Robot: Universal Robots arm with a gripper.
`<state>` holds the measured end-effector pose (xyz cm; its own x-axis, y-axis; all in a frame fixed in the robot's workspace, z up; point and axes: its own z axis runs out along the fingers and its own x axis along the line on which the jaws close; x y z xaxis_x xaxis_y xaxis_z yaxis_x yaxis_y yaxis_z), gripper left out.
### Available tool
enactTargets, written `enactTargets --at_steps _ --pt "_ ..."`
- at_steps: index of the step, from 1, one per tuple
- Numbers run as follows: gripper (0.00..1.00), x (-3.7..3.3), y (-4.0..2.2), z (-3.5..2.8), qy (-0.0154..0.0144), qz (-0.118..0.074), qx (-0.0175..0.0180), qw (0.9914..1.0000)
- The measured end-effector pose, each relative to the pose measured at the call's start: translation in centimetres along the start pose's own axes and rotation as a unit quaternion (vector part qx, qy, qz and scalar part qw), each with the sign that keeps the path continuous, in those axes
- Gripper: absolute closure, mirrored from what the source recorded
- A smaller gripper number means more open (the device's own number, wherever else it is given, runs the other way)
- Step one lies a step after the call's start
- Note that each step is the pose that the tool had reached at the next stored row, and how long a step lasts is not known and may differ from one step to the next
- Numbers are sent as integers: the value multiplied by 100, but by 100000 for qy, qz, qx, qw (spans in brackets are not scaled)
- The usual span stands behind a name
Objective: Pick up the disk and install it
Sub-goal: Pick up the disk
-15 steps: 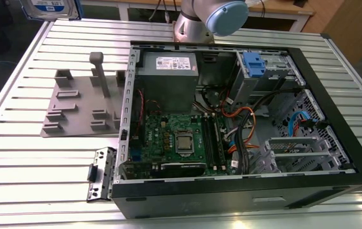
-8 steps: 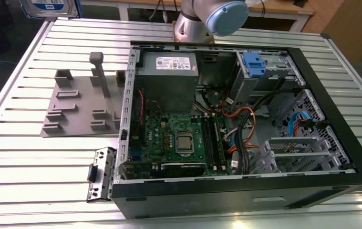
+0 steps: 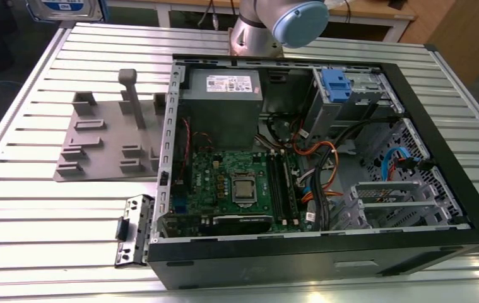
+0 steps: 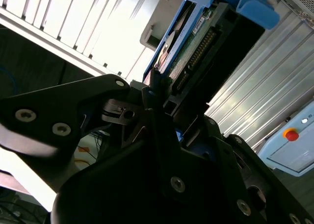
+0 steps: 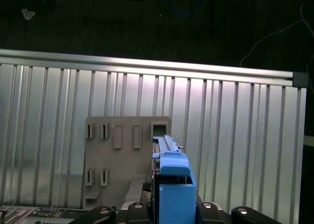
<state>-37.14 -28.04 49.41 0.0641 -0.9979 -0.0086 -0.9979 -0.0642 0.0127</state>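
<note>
Black gripper [image 4: 172, 104] pinched on the disk [image 4: 211, 42], a flat silver hard drive in a blue plastic carrier, held in the air over the ribbed aluminium desk [image 5: 235, 136]. Grey slotted fixture plate [image 5: 122, 150] lies on the desk beneath. Dark floor [image 5: 122, 23] past the desk edge. Exterior view: open black computer case [image 3: 307, 158] beside the plate, robot arm [image 3: 277, 25] behind the case.

The disk [image 5: 173, 189], in its blue plastic carrier, hangs on edge, clamped aloft above the ribbed table [image 5: 245, 136].
</note>
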Motion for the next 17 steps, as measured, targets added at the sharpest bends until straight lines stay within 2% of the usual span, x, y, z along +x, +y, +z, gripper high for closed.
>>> enactTargets --at_steps 17 --pt "64 -1 1 -77 0 -1 -4 100000"
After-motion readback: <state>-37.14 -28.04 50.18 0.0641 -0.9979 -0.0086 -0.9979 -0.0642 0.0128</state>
